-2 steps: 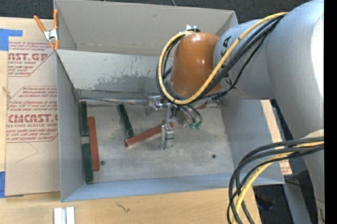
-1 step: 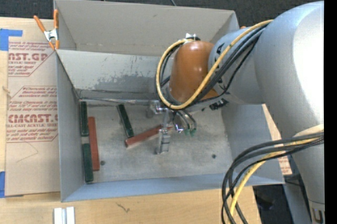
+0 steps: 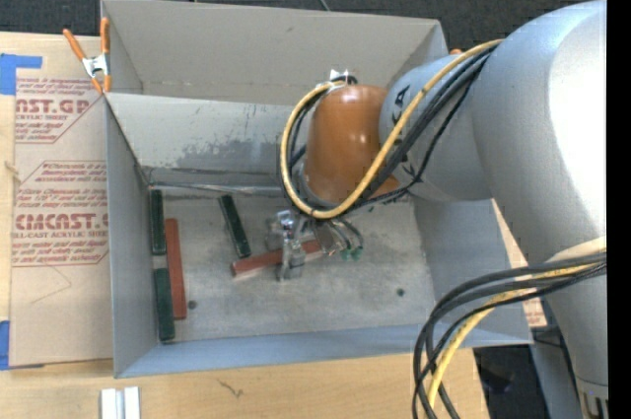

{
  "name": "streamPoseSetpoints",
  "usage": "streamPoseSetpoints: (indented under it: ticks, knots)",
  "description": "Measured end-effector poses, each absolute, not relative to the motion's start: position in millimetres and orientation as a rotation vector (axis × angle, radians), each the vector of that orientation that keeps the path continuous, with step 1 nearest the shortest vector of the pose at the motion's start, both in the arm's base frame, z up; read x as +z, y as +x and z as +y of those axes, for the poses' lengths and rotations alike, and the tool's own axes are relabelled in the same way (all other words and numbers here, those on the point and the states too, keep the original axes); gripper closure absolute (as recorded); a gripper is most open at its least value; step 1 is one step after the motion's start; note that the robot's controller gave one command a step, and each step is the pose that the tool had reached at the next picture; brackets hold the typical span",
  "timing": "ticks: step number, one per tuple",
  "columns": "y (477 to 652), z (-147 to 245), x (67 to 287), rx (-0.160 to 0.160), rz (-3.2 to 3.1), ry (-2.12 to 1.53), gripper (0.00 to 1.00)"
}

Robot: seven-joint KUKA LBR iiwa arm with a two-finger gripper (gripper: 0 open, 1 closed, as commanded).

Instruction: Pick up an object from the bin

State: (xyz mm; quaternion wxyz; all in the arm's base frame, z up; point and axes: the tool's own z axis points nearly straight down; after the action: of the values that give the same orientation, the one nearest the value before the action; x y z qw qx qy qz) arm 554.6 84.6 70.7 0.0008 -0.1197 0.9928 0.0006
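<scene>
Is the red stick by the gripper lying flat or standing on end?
Lying flat: the red stick stretches lengthwise on the bin floor at the gripper.

On the grey bin (image 3: 325, 309) floor we see green bars (image 3: 157, 222) and a red bar (image 3: 175, 269) along the left wall, a tilted green bar (image 3: 235, 226) and a reddish bar (image 3: 256, 264) mid-floor.

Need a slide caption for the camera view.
KUKA gripper low over a red-brown flat stick mid-bin, a dark green stick beside it, more sticks along the left wall.

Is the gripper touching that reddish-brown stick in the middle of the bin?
Cannot tell. In the camera view the gripper stands over the reddish-brown stick, covering where they would meet.
</scene>
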Motion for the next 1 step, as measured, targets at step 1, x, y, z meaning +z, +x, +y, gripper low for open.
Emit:
streamPoseSetpoints:
  ticks: [1]
  knots:
    - [554.6, 84.6, 70.7, 0.002, 3.117, -0.376, 1.00]
